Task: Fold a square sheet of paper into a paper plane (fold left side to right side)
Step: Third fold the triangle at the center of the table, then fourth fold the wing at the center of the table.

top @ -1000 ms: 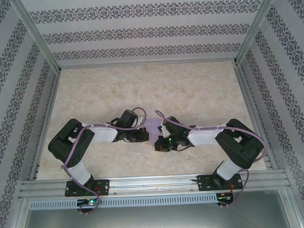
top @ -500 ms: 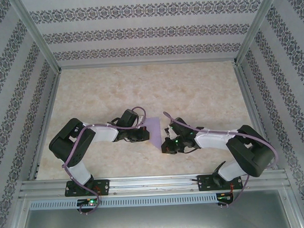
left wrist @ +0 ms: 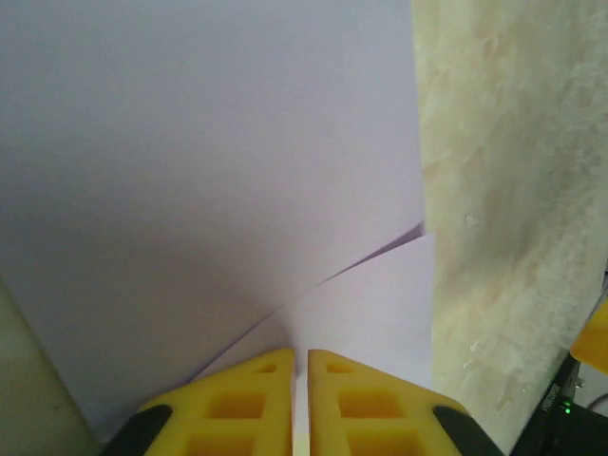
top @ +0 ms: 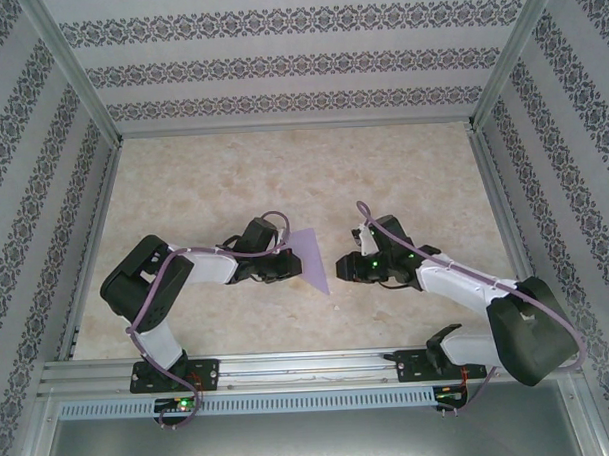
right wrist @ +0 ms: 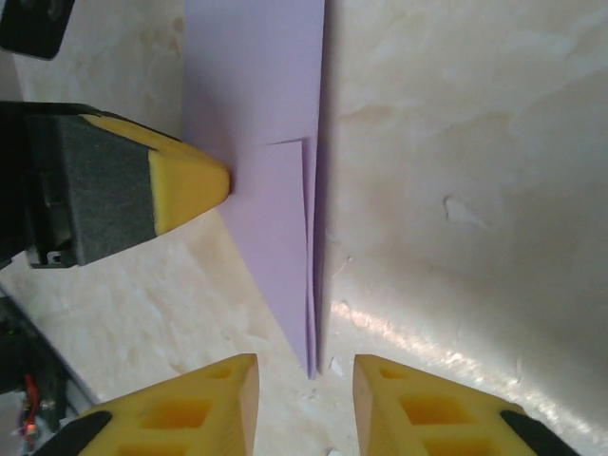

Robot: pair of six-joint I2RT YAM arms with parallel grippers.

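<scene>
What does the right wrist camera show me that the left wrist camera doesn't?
Right wrist camera: the folded paper's sharp tip, lying just ahead of the right hand with its fingers apart, and the left hand at the paper's side edge. Left wrist camera: a slanted flap edge close up, beyond the left hand's nearly closed fingers. Both: lilac paper on the marbled table.
</scene>
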